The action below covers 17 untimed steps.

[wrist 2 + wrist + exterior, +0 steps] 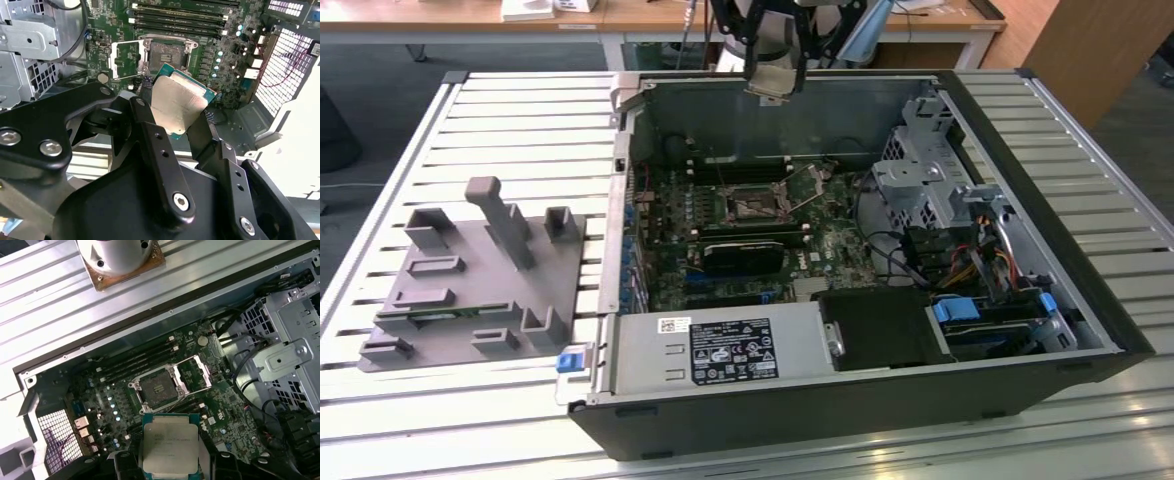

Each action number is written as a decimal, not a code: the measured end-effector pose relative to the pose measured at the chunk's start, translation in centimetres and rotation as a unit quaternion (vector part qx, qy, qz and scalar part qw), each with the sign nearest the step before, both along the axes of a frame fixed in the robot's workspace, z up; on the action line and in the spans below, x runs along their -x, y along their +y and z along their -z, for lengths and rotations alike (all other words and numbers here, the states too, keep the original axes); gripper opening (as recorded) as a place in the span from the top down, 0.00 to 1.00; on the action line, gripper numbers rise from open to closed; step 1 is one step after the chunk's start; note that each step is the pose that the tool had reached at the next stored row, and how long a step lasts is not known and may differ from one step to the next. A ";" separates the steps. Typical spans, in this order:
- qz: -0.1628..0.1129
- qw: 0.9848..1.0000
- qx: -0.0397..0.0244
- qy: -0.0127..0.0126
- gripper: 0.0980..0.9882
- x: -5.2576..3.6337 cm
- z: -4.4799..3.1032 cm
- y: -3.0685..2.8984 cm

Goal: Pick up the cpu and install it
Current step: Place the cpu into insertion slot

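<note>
Shows an open computer case [854, 405] lying on its side on a slatted tabletop [520, 120], with the hand [771, 85] raised well above the socket [754, 207] and not yet lowered into the case. Also takes in a grey tray [467, 270] out on the tabletop, well apart from the socket and outside the case. In the second wrist view, shows two black fingers [150, 135] pressed against opposite edges of the cpu [177, 102], pinching it with the silver-grey top facing the camera and the greenish rim showing along the free sides. Beyond the cpu, the socket [167, 55], open, with its frame [125, 60] swung to one side. In the first wrist view, looks down past the cpu [170, 447] onto the socket [157, 387], set just beyond the chip's far edge, frame [195, 372] folded back beside it. Judged by its look: light, thin and stiff, with a smooth metal top prone to slipping and an underside too delicate to touch or scrape. Best taken as here, by the thin rim on two opposite sides, kept level, never squeezed across the faces. Between views: from the exterior view, the height of the hand over the socket and the layout of the whole case; from the wrist views, the grip on the cpu's edges and the open state of the socket.
</note>
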<state>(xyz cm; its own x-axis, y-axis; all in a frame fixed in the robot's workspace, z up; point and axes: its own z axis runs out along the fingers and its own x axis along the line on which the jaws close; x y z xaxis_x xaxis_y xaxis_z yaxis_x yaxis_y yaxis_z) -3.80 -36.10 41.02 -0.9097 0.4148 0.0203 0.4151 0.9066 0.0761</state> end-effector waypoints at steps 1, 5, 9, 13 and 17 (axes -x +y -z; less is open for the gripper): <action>0.002 1.000 0.000 0.000 0.51 0.00 0.01 0.00; 0.010 1.000 0.000 0.000 0.51 0.00 0.06 0.00; 0.015 1.000 0.000 0.000 0.51 0.00 0.11 0.00; 0.022 1.000 0.000 0.000 0.51 0.00 0.16 0.00; 0.029 1.000 0.000 0.000 0.51 0.01 0.20 0.00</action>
